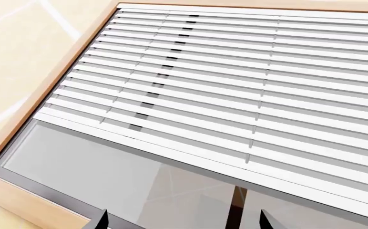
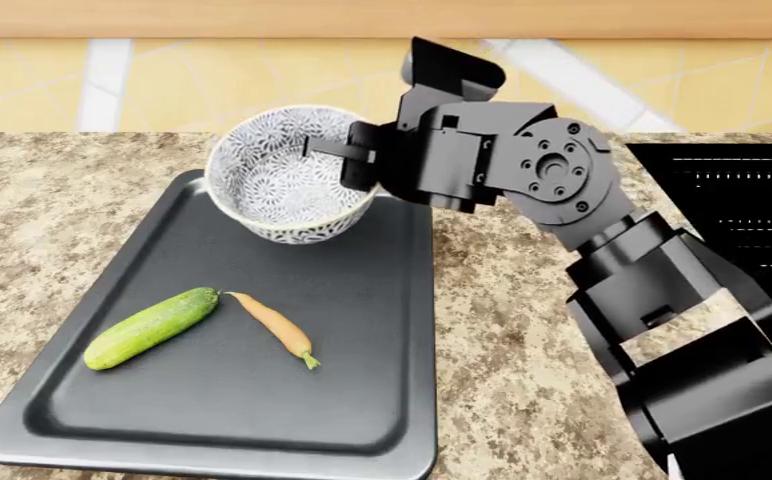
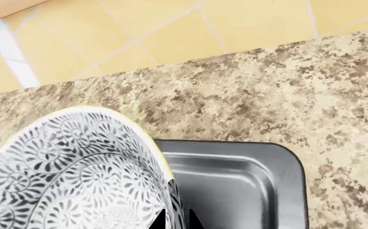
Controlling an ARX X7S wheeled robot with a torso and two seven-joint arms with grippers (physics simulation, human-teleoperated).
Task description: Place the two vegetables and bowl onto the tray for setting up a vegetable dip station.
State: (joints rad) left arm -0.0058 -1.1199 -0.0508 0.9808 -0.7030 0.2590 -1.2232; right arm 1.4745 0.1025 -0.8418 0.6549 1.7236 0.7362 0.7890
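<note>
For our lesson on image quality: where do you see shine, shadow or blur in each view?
Head view: all sharp, soft sheen along the tray rim, faint shadow under the bowl. Right wrist view: bright streaks on the tray floor. Left wrist view: pale reflections in the window glass.

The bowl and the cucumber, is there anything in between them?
No. In the head view, only bare dark tray floor lies between the bowl and the cucumber. The carrot lies off to the side.

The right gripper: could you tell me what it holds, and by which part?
The right gripper pinches the bowl by its rim, one finger inside and one outside, over the tray.
</note>
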